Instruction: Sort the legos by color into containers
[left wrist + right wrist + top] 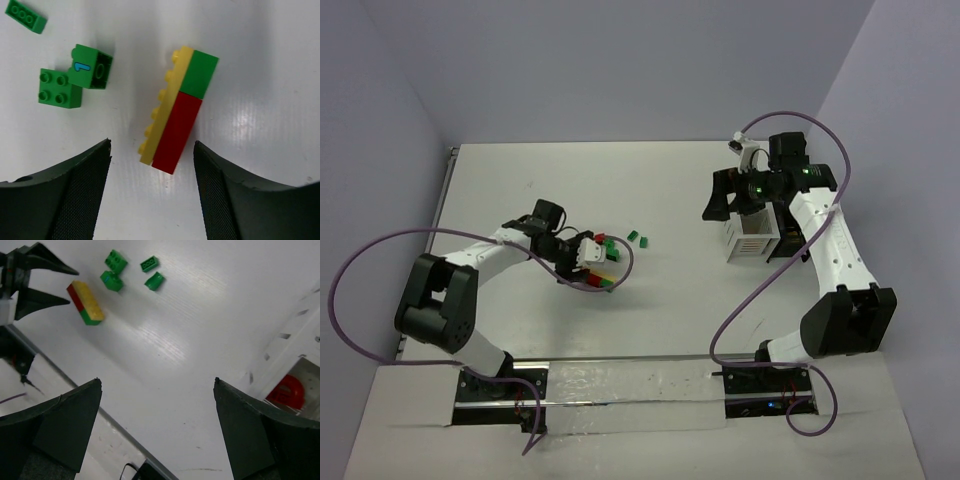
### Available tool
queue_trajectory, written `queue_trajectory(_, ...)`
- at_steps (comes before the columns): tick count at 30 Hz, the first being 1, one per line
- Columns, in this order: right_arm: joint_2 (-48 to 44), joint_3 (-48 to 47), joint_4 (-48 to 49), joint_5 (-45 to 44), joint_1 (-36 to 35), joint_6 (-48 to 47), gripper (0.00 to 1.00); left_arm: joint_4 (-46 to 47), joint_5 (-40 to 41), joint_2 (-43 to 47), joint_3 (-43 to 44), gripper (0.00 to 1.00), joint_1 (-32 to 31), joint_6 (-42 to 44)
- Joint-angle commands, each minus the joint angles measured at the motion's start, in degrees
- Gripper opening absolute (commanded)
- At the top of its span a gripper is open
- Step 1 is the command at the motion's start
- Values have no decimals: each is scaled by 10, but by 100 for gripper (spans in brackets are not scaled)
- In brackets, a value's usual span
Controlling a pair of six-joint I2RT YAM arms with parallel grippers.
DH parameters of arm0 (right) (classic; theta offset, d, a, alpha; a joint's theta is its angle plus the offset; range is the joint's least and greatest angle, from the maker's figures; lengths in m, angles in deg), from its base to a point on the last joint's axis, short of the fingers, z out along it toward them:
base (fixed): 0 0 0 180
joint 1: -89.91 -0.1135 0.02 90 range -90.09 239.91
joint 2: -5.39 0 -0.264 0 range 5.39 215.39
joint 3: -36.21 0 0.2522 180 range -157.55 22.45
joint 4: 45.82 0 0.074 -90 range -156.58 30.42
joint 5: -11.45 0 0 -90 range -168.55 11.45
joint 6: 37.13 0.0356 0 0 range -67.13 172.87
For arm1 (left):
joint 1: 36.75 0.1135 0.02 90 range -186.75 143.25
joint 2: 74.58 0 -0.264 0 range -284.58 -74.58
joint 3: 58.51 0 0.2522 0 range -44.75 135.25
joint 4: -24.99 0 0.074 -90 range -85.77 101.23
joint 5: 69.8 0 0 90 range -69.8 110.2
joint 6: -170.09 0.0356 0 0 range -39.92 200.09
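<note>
A stack of legos (177,107), with a yellow plate against a red brick and a green brick, lies on the white table. Its near end sits between the fingertips of my open left gripper (152,142), touching neither pad. The stack (606,272) lies just past the left gripper (595,258) in the top view. Loose green legos (90,67) (60,87) (26,16) lie to the left. My right gripper (157,380) is open and empty, and it hangs (718,200) beside the white slatted container (752,235). A red lego (287,390) lies inside that container (300,340).
More green legos (638,238) lie between the two arms. The right wrist view shows several green legos (115,261) (154,281) beyond the stack (86,302), and the table's near edge with a cable (125,472).
</note>
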Motion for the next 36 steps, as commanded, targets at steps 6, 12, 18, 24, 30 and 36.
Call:
queue_trajectory(6, 9, 62, 27, 140, -4, 56, 100, 66, 14, -13, -35, 68, -36, 31)
queue_trajectory(12, 25, 60, 29, 156, -5, 61, 100, 36, 7, -26, -20, 59, -51, 45)
queue_trajectory(18, 12, 64, 49, 147, -3, 81, 100, 41, 28, -17, -15, 21, -66, 0)
queue_trajectory(24, -31, 57, 127, 125, 5, 157, 100, 100, 102, 46, 46, 0, -78, -286)
queue_trajectory(30, -21, 42, 203, 153, -31, 267, 100, 119, 193, 135, 97, 0, -94, -514)
queue_trajectory(36, 21, 23, 260, 180, -109, 323, 99, 91, 233, 154, 139, 0, -117, -560)
